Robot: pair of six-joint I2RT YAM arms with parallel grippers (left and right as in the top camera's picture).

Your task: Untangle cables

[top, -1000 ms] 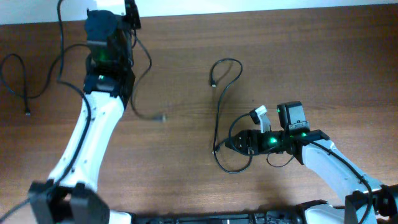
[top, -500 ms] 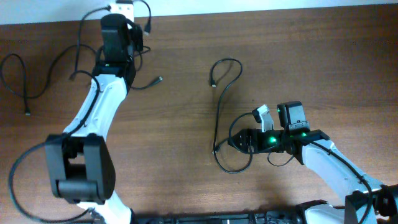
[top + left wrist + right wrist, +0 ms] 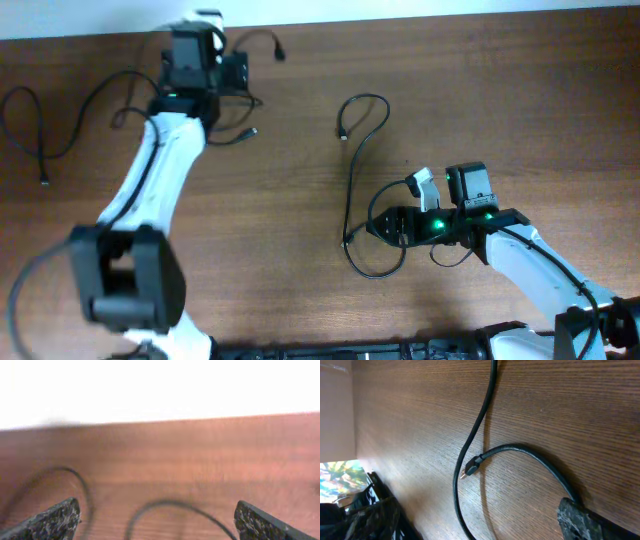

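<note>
Table (image 3: 280,255) dark wood-grain; cables (image 3: 348,205) loose across it; white beyond edge

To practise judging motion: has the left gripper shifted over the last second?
Yes. In the overhead view the left gripper has moved away from the left-edge cable toward the middle cable.

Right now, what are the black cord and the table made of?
The black cord looks like rubbery plastic: smooth, faintly shiny, bending in soft curves. Its plug tip looks silvery, probably metal. The table shows matte brown wood grain, possibly printed laminate.
</note>
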